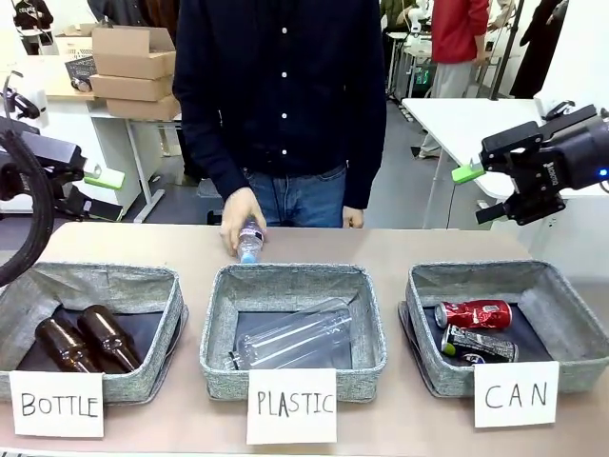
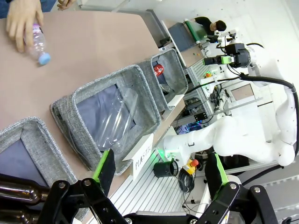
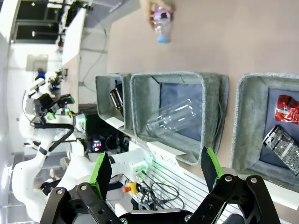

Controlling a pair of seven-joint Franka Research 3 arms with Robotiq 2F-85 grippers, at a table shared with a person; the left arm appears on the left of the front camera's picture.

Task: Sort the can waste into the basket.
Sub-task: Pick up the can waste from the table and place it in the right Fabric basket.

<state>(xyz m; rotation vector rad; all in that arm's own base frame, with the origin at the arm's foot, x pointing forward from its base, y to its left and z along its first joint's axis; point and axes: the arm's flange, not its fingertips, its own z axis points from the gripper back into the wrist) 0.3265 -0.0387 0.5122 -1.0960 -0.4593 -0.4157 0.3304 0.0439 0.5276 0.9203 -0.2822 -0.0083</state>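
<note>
The grey CAN basket stands at the table's front right behind its white card. Inside it lie the red can and, just in front of it, the dark dented can. The right wrist view has the basket at its right edge, with the red can and the dark can in it. My right gripper hangs open and empty high above the basket's far side, its jaws spread wide. My left gripper is raised at the far left, also open and empty.
The middle PLASTIC bin holds a clear bottle. The left BOTTLE bin holds two brown glass bottles. Behind the middle bin, a person's hand rests on a small clear bottle with a blue cap on the table.
</note>
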